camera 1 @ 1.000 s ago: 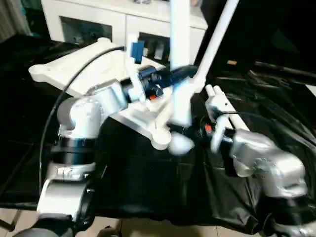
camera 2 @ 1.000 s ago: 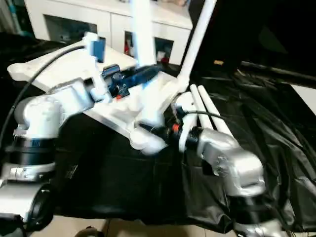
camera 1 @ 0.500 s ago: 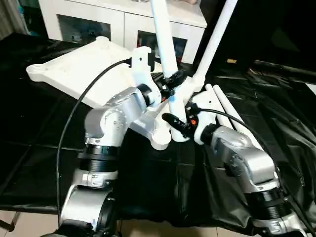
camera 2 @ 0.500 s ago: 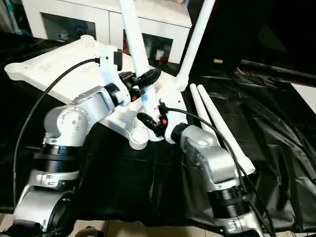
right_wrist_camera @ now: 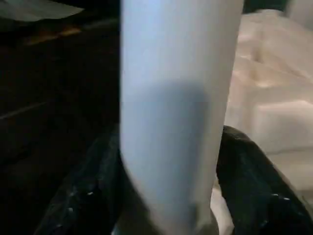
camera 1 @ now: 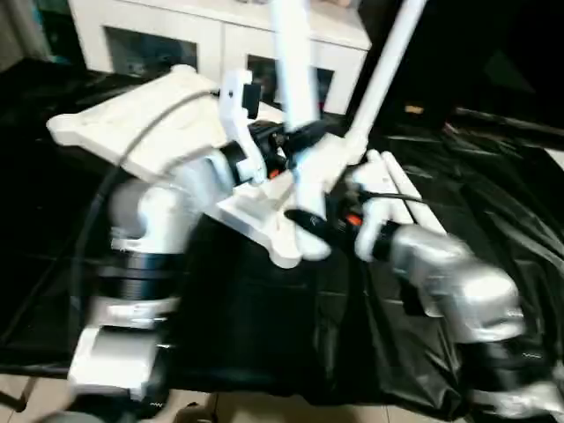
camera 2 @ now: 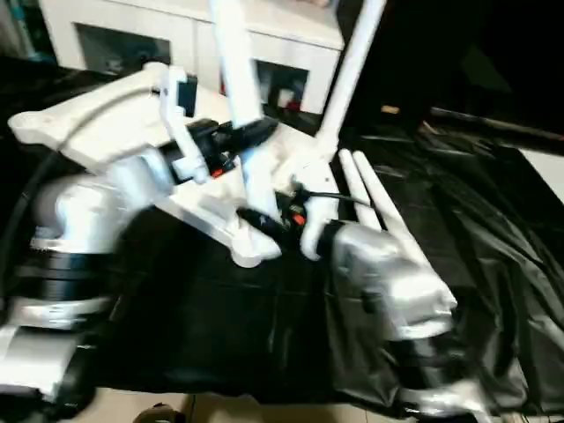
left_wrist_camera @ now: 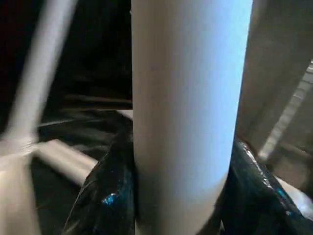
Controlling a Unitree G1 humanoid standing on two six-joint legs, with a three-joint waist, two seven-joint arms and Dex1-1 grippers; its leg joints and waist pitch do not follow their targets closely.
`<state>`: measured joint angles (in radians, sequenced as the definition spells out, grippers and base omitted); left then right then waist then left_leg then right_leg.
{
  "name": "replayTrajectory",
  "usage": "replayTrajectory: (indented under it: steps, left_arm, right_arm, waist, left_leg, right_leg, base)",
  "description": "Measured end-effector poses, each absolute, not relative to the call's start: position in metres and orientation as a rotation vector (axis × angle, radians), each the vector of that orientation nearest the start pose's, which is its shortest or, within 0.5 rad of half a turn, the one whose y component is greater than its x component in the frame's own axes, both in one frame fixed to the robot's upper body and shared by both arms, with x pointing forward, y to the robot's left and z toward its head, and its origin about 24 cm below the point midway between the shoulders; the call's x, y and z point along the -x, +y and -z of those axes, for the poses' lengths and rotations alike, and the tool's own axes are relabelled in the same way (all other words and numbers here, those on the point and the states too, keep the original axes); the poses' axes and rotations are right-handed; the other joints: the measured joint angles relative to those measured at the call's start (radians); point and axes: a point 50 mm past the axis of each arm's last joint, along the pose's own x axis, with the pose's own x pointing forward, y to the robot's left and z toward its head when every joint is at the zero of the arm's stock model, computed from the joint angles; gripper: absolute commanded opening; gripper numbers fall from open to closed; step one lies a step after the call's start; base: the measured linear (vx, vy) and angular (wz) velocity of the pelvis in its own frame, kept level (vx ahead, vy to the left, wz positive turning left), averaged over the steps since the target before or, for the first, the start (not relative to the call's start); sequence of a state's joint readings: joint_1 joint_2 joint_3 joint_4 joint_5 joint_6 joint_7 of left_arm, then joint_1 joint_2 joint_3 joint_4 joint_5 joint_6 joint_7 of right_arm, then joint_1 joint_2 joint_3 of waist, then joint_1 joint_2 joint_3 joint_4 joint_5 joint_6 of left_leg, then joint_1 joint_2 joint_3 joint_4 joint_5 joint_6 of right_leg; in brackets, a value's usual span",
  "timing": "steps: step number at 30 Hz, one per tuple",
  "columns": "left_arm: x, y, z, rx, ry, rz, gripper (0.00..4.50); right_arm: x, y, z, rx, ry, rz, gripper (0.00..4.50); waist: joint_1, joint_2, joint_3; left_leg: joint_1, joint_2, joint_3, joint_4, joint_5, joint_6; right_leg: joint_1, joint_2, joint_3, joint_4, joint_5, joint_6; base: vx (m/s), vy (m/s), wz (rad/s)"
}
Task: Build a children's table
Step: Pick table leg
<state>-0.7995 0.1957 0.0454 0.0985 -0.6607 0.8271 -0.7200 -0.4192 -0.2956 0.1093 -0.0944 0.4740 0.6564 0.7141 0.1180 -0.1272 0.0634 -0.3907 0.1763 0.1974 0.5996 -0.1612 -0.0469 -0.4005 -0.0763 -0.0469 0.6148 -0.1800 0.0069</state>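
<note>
White moulded plastic throughout: the children's table (camera 1: 159, 123) lies upside down on the black-cloth tabletop (camera 1: 493, 203), ribbed underside up, its near corner socket (camera 1: 295, 247) toward the robot.

- One leg (camera 1: 388, 66) already stands in the far corner. Two spare legs (camera 2: 370, 198) lie side by side on the cloth, just beside the top.
- Fourth leg (camera 1: 295, 97) held near upright over the near corner. Left gripper (camera 1: 295, 137) has its jaws clamped on the tube higher up; left wrist view shows a black finger (left_wrist_camera: 110, 196) pressed to each side. Right gripper (camera 1: 308, 220) sits at the tube's foot by the socket, a finger (right_wrist_camera: 244, 171) on either flank; whether they press or have slackened, cannot tell.

Handling, as judged: hollow tube, light, stiff, smooth and likely slippery in the jaws. Long lever, so a high grip alone will let the foot wander. Best taken low near the socket end for seating, with a second hold above to steady. Top looks rigid but light, and may skid on the cloth when pushed.

No brand, label or writing readable.
</note>
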Motion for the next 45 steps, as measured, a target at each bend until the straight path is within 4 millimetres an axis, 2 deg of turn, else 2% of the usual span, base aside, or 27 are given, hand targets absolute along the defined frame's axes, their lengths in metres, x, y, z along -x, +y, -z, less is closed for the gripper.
replayTrajectory:
  steps: [4, 5, 6, 8, 10, 16, 19, 20, 22, 23, 27, 33, 45]
  left_arm:
    - [-0.315, 0.081, -0.211, 0.307, 0.054, 1.385, 1.84]
    - [-0.311, 0.082, -0.214, 0.299, 0.045, 1.448, 1.84]
    - [-0.309, 0.082, -0.215, 0.300, 0.039, 1.480, 1.84]
    - [-0.307, 0.082, -0.216, 0.307, 0.034, 1.510, 1.84]
    - [-0.306, 0.081, -0.216, 0.310, 0.036, 1.521, 1.84]
    - [-0.307, 0.082, -0.214, 0.317, 0.044, 1.522, 1.84]
    - [-0.320, 0.078, -0.206, 0.329, 0.083, 1.403, 1.84]
    - [-0.329, 0.074, -0.201, 0.340, 0.121, 1.313, 2.40]
    - [-0.337, 0.069, -0.197, 0.336, 0.156, 1.222, 2.40]
    - [-0.342, 0.068, -0.195, 0.317, 0.160, 1.152, 2.54]
    - [-0.351, 0.069, -0.191, 0.337, 0.173, 0.967, 2.46]
    - [-0.353, 0.066, -0.191, 0.395, 0.171, 0.922, 1.98]
    - [-0.351, 0.065, -0.192, 0.414, 0.165, 0.924, 1.85]
  right_arm:
    - [-0.278, -0.111, -0.122, -0.171, 0.227, -1.160, 2.99]
    - [-0.275, -0.112, -0.124, -0.177, 0.230, -1.203, 2.73]
    - [-0.272, -0.111, -0.125, -0.182, 0.234, -1.229, 2.67]
    - [-0.269, -0.109, -0.127, -0.183, 0.232, -1.266, 2.61]
    - [-0.268, -0.109, -0.127, -0.188, 0.235, -1.272, 2.30]
    - [-0.266, -0.106, -0.127, -0.184, 0.239, -1.284, 2.04]
    - [-0.273, -0.108, -0.121, -0.191, 0.250, -1.203, 2.01]
    - [-0.280, -0.109, -0.117, -0.204, 0.260, -1.134, 1.94]
    - [-0.286, -0.110, -0.112, -0.208, 0.276, -1.061, 1.94]
    - [-0.288, -0.111, -0.109, -0.214, 0.284, -1.021, 1.93]
    - [-0.293, -0.110, -0.101, -0.218, 0.312, -0.934, 1.91]
    - [-0.296, -0.105, -0.101, -0.225, 0.308, -0.910, 1.91]
    - [-0.296, -0.104, -0.102, -0.224, 0.303, -0.912, 1.91]
  waist:
    - [-0.002, 0.001, 0.000]
    - [-0.003, 0.001, 0.000]
    - [-0.003, 0.001, 0.000]
    - [-0.005, 0.001, 0.000]
    - [-0.005, 0.001, 0.000]
    - [-0.002, 0.001, 0.000]
    - [0.001, 0.000, 0.000]
    - [0.001, 0.000, 0.000]
    - [-0.002, 0.000, 0.000]
    - [-0.002, 0.000, 0.000]
    - [-0.008, 0.000, 0.000]
    - [-0.005, 0.000, 0.000]
    - [-0.003, 0.000, 0.000]
  left_leg:
    - [0.002, 0.000, 0.000, 0.001, 0.000, 0.000]
    - [0.002, 0.000, 0.000, 0.001, 0.000, 0.000]
    - [0.003, 0.000, 0.000, 0.001, 0.000, 0.000]
    - [0.004, 0.000, 0.000, 0.001, 0.000, 0.000]
    - [0.004, 0.000, 0.000, 0.001, 0.000, -0.001]
    - [0.004, 0.000, 0.000, 0.001, 0.000, -0.001]
    - [0.004, 0.000, 0.000, 0.002, 0.000, -0.001]
    - [0.004, 0.000, 0.000, 0.002, 0.000, -0.001]
    - [0.003, 0.000, 0.000, 0.002, 0.001, -0.001]
    - [0.003, 0.000, 0.000, 0.002, 0.001, -0.001]
    - [0.002, 0.001, 0.000, 0.002, 0.001, -0.002]
    - [-0.001, 0.000, 0.000, 0.002, 0.000, 0.000]
    - [0.000, 0.000, 0.000, 0.002, 0.000, 0.000]
  right_leg:
    - [0.001, 0.000, 0.000, 0.001, 0.000, 0.000]
    - [0.001, 0.000, 0.000, 0.001, 0.000, -0.001]
    - [0.002, 0.000, 0.001, 0.002, 0.000, -0.001]
    - [0.002, 0.000, 0.000, 0.002, 0.000, 0.000]
    - [0.002, 0.000, 0.000, 0.003, 0.000, 0.001]
    - [0.002, 0.000, 0.000, 0.002, 0.000, 0.001]
    - [0.003, 0.000, 0.000, 0.002, 0.000, 0.001]
    - [0.003, 0.000, 0.000, 0.002, 0.000, 0.001]
    - [0.002, -0.001, 0.000, 0.002, 0.000, 0.001]
    - [0.002, -0.001, 0.000, 0.002, 0.001, 0.001]
    - [0.000, 0.000, 0.000, 0.003, 0.002, -0.001]
    - [-0.001, 0.000, 0.000, -0.001, 0.001, 0.000]
    - [0.000, 0.000, 0.000, 0.000, 0.002, -0.001]
  base:
    - [0.000, 0.000, 0.00]
    - [0.000, 0.000, 0.00]
    - [0.000, 0.000, 0.00]
    - [0.000, 0.000, 0.00]
    - [0.000, 0.000, 0.00]
    - [0.000, 0.000, 0.00]
    - [0.000, 0.000, 0.00]
    - [0.000, 0.000, 0.00]
    - [0.000, 0.000, 0.00]
    - [0.000, 0.000, 0.00]
    - [0.000, 0.000, 0.00]
    - [0.000, 0.000, 0.00]
    - [0.000, 0.000, 0.00]
